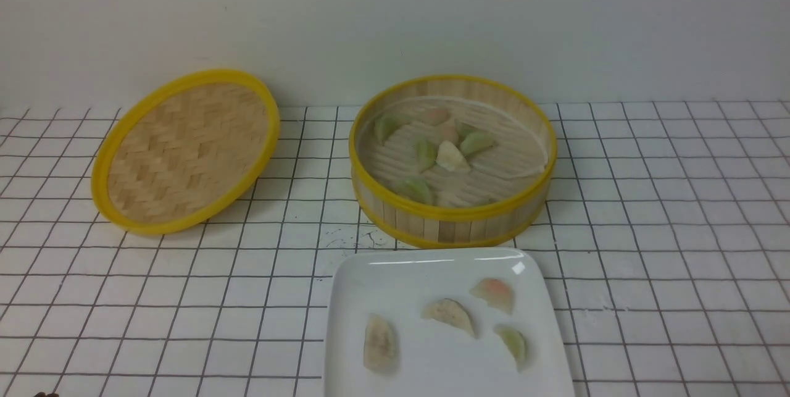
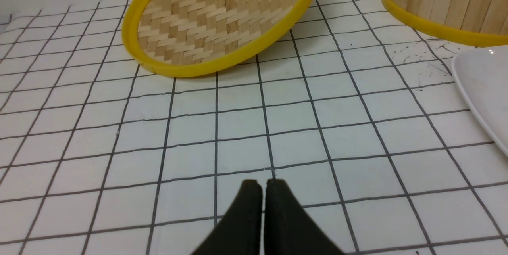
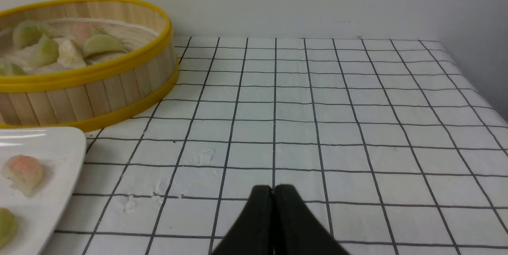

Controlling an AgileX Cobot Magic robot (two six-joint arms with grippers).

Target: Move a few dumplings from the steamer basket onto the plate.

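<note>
Hands are both hovering empty above the tabletop [image 2: 278,128]. The left hand [image 2: 264,185] and right hand [image 3: 273,189] are each pressing their fingers together, gripping nothing and touching nothing.

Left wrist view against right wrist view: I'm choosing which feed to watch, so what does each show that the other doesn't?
Only the left wrist view shows the woven lid and the left gripper, its fingers shut on nothing. Only the right wrist view shows dumplings: several inside the steamer basket, a pinkish dumpling and a green dumpling on the plate, plus the shut, empty right gripper. Both share the basket's wall, a plate edge and the gridded tabletop.
</note>
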